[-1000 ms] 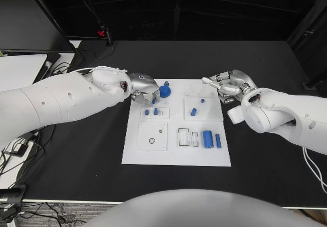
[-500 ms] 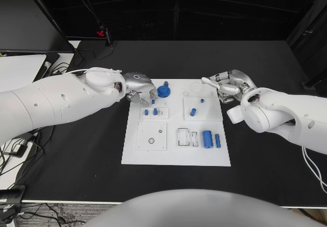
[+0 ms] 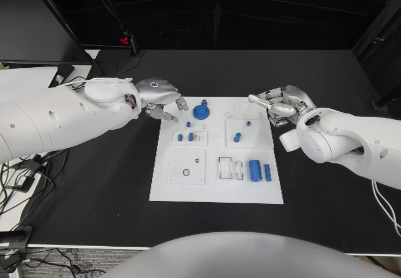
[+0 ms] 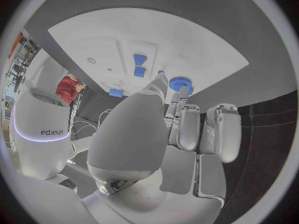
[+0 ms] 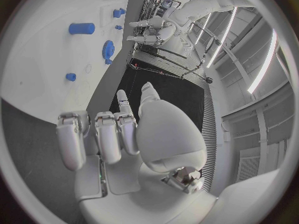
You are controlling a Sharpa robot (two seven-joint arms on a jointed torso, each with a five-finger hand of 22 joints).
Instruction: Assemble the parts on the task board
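The white task board [image 3: 217, 188] lies mid-table. A blue gear [image 3: 200, 110] stands near its far edge, also seen as the gear [image 4: 181, 83] past my left fingers. Small blue pegs [image 3: 190, 136] stand in a square block, two more pegs in the block beside it. Two blue cylinders [image 3: 254, 171] lie at the near right. My left hand [image 3: 159, 95] hovers off the board's far left corner, fingers apart, holding nothing. My right hand [image 3: 280, 104] hangs by the far right corner, fingers spread and empty. The right wrist view shows the gear [image 5: 108, 50] and a cylinder [image 5: 81, 28].
Empty recesses [image 3: 186, 171] sit in the board's near left block. Cables [image 3: 21, 179] and a white surface [image 3: 25, 81] lie off the table's left edge. Bare black table [image 3: 334, 208] surrounds the board.
My left hand has drawn back from beside the gear, off the board to its far left corner. The gear stays in place. The right hand has not moved.
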